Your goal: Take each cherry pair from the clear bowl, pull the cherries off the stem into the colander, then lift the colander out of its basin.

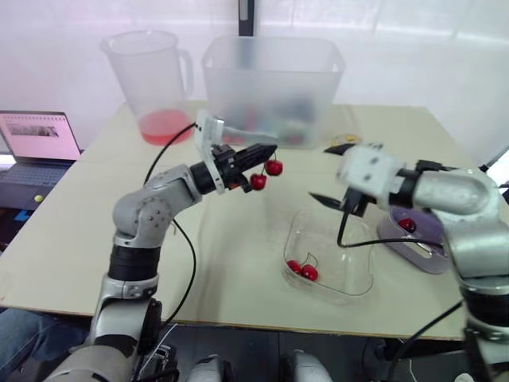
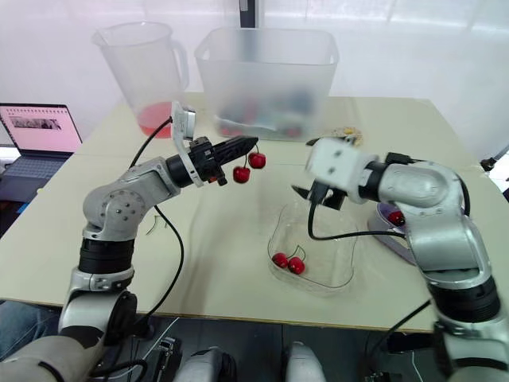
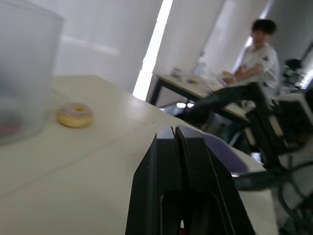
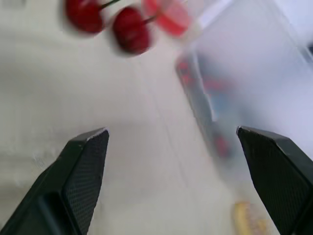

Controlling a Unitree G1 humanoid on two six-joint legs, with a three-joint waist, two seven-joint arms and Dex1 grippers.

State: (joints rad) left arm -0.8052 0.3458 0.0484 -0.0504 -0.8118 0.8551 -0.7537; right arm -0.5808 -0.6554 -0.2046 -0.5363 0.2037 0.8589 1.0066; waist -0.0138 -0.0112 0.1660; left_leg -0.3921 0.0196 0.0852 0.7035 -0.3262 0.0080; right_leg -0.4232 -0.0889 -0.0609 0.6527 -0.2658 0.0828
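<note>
The left gripper (image 1: 269, 150) reaches over the middle of the table (image 1: 64, 239), in front of a frosted storage bin (image 1: 270, 79) at the far edge. Its fingers (image 3: 171, 161) are pressed together with no gap, pinching the stem of a cherry pair (image 1: 273, 168). The two red cherries hang free just under the fingertips, clear of the table.

The right gripper (image 1: 318, 173) hovers above the far rim of the clear bowl (image 1: 354, 270), its fingers spread wide and holding nothing. The hanging pair lies ahead of them.

The clear bowl sits near the front edge, right of centre, with a second cherry pair (image 1: 302, 269) on its floor. Just beside it, toward the right edge, is the lilac colander (image 1: 429, 259), partly hidden by the right arm. A single cherry (image 1: 406, 224) lies inside it.

A measuring jug (image 1: 151, 72) with red liquid stands at the far left corner. A doughnut (image 3: 75, 115) rests beside the bin, and an open laptop (image 1: 36, 151) sits off the left edge. A seated person (image 3: 257, 54) is visible at another table behind.
</note>
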